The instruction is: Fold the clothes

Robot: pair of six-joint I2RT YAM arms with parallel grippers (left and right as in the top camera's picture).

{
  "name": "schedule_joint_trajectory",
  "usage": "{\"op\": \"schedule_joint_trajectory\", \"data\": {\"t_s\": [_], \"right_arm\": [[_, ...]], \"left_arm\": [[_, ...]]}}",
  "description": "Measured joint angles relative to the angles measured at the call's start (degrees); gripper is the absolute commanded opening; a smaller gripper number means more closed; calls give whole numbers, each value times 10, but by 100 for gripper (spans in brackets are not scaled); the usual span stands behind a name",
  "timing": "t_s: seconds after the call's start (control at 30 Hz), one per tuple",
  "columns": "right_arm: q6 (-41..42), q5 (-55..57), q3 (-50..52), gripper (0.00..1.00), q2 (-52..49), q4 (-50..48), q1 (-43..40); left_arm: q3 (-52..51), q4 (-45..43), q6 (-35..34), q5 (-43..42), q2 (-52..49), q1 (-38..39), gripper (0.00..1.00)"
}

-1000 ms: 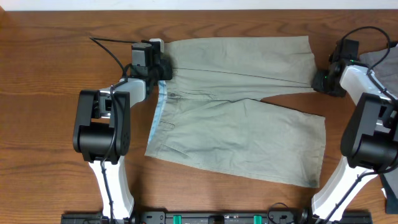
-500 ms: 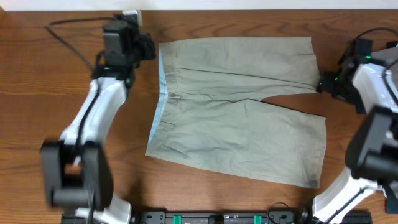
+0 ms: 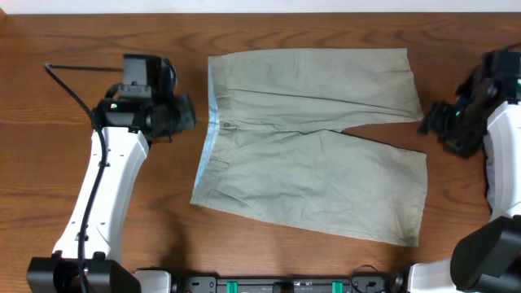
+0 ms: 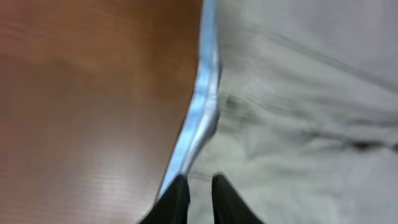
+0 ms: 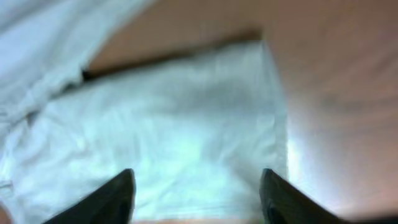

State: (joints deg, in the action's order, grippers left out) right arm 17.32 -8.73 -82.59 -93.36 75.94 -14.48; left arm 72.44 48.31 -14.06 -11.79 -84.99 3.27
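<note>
**Overhead.** Khaki shorts (image 3: 309,163) lay flat and unfolded on the wooden table (image 3: 49,163). Their waistband (image 3: 213,122) was at the left end, with a pale blue lining showing along its edge. The two legs ran off to the right, splitting apart toward the hems.
- Left gripper (image 3: 186,114) sat just off the waistband's outer edge and clear of the cloth.
- Right gripper (image 3: 429,122) sat just beyond the hem of the far leg and also held no cloth.
- A black cable (image 3: 73,77) trailed over the wood on the waistband side.
- Green marks on the black rail (image 3: 232,286) below the shorts were too small to read.

**Left wrist** (blurred). The left gripper (image 4: 198,199) had its dark fingers (image 4: 174,202) drawn close, with only a slit between them and nothing pinched. The tips were at the waistband edge, where the blue lining (image 4: 199,106) ran up the frame. The shorts (image 4: 311,112) filled the side beyond the lining and bare table (image 4: 81,93) filled the other side.

**Right wrist** (blurred, washed out). The right gripper (image 5: 199,196) was spread wide, fingers (image 5: 118,193) far apart, and was empty. A leg of the shorts (image 5: 186,124) lay beneath it. Brown table (image 5: 336,62) showed past the hem.
</note>
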Motion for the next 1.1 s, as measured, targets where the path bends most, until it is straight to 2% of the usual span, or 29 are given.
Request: {"op": "schedule_joint_trajectory", "data": {"t_s": [0.13,0.2,0.23,0.33,0.5,0.6,0.9,1.1], "right_arm": [[24,-11,64,58,2,10,12],[42,-14,116,59,11,-10,16],[51,-16,143,58,18,-23,17],[74,-19,224,56,42,-66,17],[89,-18,310,41,57,-173,17],[91,-3,325,32,55,-212,17],[95,82,326,36,-14,-316,17],[96,101,312,34,-52,-376,17]], "left_arm": [[0,55,-7,9,0,0,17],[0,68,-9,13,0,0,17],[-1,73,-10,14,0,0,21],[-12,82,-11,16,0,0,21],[-43,68,-12,17,0,0,22],[-52,50,-16,17,-2,0,22],[-96,-6,-29,17,-12,0,22],[-104,-12,-30,17,-17,0,22]]}}
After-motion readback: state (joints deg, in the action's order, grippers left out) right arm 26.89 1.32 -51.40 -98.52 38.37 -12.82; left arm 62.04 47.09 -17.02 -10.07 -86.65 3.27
